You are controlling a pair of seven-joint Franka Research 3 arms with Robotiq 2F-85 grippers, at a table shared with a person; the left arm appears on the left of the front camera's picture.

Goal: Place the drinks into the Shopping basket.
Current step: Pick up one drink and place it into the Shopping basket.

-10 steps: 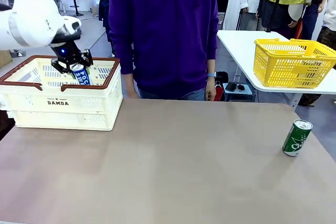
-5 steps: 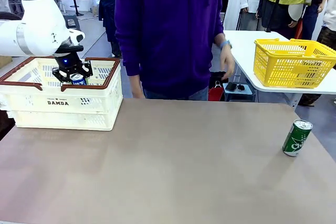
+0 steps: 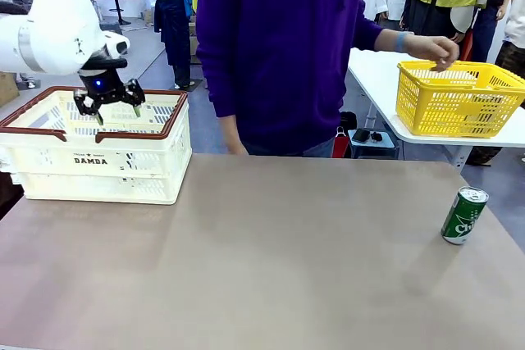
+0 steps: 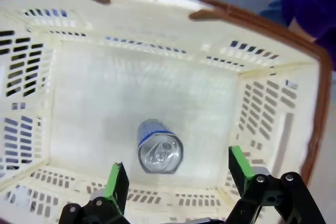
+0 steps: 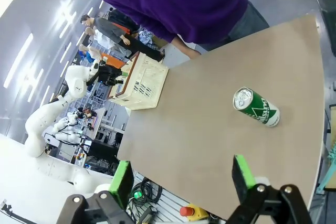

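Left end effector [image 3: 117, 111]: mine, fingers spread wide with nothing between them, over the Shopping basket [image 3: 98, 171].
Shopping basket: at the far left corner of the bench [image 3: 262, 268].
Blue can [image 4: 159, 149]: upright on the basket floor below my open left fingers, touching neither.
Green can [image 3: 464, 215]: stands near the bench's right edge, well apart from the basket.
Right end effector [image 5: 182, 174]: mine, wide open and empty, above the bench.
Person's hand [image 3: 435, 48]: over the yellow basket [image 3: 455, 104] on a white side bench [image 3: 373, 71].

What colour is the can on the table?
The can is green with white markings and silver top; clearest in right wrist view.
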